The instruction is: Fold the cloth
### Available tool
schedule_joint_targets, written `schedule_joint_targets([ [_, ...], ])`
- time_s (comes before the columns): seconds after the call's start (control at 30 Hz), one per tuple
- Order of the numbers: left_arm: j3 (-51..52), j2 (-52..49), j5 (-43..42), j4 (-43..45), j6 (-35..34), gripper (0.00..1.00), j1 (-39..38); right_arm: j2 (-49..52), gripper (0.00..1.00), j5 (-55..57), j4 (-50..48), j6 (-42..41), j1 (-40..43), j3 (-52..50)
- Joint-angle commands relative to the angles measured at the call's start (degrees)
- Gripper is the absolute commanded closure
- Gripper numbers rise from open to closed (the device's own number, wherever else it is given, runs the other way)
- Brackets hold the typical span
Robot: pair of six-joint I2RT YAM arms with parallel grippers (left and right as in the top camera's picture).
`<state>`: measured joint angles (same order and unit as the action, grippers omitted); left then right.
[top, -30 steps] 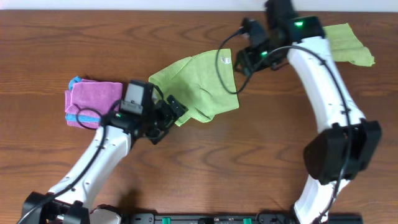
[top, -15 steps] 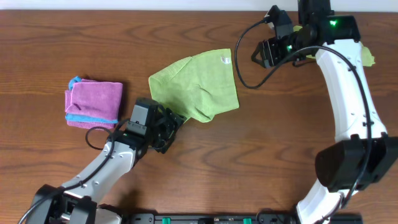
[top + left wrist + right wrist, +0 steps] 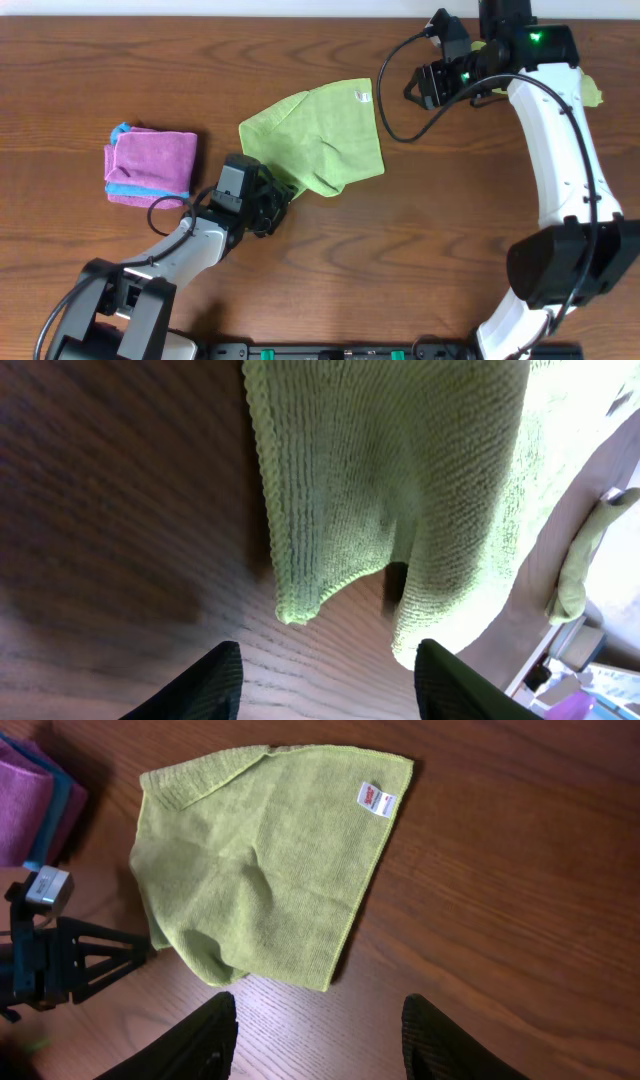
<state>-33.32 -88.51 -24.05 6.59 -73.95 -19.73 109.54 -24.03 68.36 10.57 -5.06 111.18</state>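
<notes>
**A:** How far along is the folding?

**B:** Hardly begun, I'd say. The cloth (image 3: 325,135) lies rumpled in the middle of the tabletop (image 3: 400,250), with its white tag (image 3: 363,96) showing at the far corner. Its near edge looks tucked over on itself, but no edges line up.

**A:** Are you holding any of it?

**B:** No. My left pincer (image 3: 325,685) sits low, just beside that near edge, jaws partly apart with nothing between them. My right pincer (image 3: 320,1040) hangs off the tagged side, apart from the cloth, also partly open and empty.

**A:** What's left?

**B:** Nearly everything: grip two corners, lay one half squarely over the other, and flatten it. The pink cloth (image 3: 150,165) isn't mine to fold.
</notes>
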Motion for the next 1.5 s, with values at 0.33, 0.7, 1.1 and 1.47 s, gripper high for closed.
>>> schedule_joint_targets([
  [0.33,0.3,-3.8,2.8,2.1,-0.5,0.5,-0.2,-0.7,0.47,-1.1,0.2,-1.3,0.1,0.0],
  [0.7,0.3,-8.2,2.8,5.6,-0.8,0.67,-0.2,-0.7,0.48,-2.0,0.2,-1.8,0.1,0.0],
  [1.1,0.3,-8.9,-6.2,7.1,8.6,0.95,0.0,-0.7,0.5,-1.9,0.4,-1.9,0.1,0.0],
  [1.47,0.2,2.8,-11.4,-13.3,20.6,0.94,3.3,-0.7,0.58,2.8,7.5,-1.7,0.1,0.0],
])
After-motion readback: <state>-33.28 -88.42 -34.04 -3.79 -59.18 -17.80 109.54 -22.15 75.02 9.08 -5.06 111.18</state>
